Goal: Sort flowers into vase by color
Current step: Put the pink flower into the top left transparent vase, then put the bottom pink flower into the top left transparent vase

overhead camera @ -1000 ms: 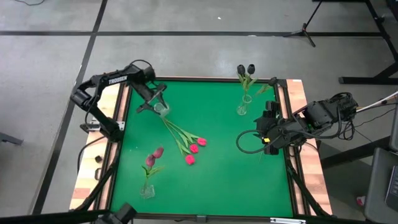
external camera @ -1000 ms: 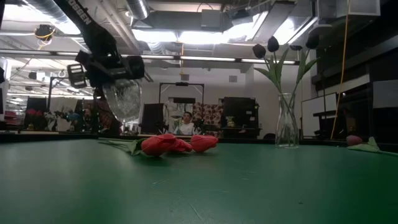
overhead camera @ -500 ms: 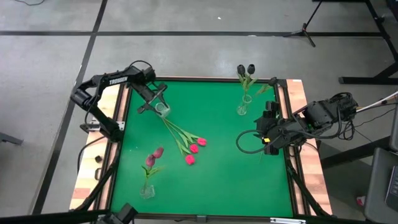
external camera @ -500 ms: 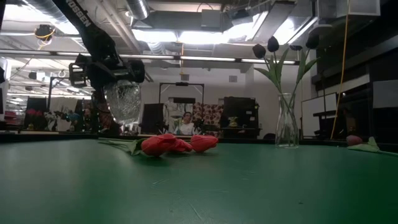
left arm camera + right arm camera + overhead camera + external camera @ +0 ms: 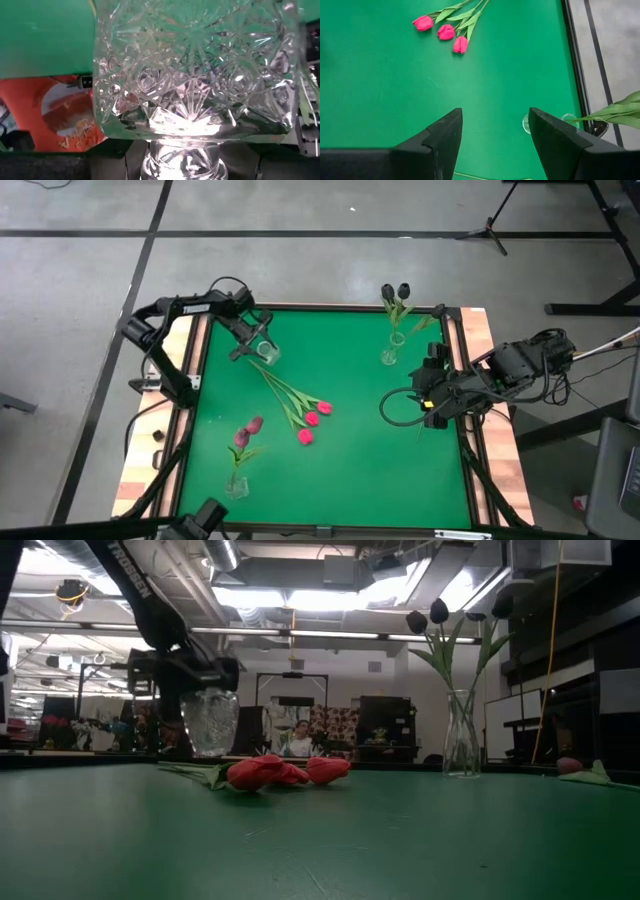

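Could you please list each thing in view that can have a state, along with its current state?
Left gripper: shut on the cut-glass vase.
Cut-glass vase: empty, held upright.
Right gripper: open, empty.
Pink-red tulips: three, lying on the green mat.
Slim glass vase: upright, holds the near-black tulips.
Small vase: upright, holds the maroon-pink tulips.

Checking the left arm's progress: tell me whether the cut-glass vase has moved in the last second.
Yes. The glass vase in the left tool has come down toward the table, its base now near the pink tulips' level.

Pink tulips [image 5: 312,420] on green table [image 5: 380,450]
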`<control>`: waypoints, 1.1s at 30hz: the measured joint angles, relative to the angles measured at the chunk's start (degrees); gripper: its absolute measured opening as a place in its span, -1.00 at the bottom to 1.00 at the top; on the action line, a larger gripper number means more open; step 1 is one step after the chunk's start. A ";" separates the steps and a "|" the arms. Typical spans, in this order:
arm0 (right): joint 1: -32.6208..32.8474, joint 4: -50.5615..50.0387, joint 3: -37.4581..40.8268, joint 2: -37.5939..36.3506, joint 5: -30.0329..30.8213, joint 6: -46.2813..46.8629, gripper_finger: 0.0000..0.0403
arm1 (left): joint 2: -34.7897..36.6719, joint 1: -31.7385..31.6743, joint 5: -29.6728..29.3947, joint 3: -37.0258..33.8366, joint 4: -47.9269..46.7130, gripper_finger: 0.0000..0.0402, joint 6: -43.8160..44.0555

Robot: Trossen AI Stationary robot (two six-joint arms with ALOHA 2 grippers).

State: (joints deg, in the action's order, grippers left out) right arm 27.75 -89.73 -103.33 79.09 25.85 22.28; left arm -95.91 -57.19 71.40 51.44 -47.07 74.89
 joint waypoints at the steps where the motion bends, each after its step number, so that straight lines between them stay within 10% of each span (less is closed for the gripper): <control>1: 0.00 0.00 0.00 0.00 0.01 0.00 0.13 | -0.70 0.44 0.21 -0.02 0.48 -0.03 0.71; 33: 0.04 -0.15 0.02 0.00 -0.55 1.46 0.13 | -6.59 0.24 2.27 9.08 4.02 0.15 -6.38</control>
State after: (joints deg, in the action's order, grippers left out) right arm 27.79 -89.89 -103.31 79.09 25.30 23.75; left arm -102.50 -56.95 73.68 60.52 -43.05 68.51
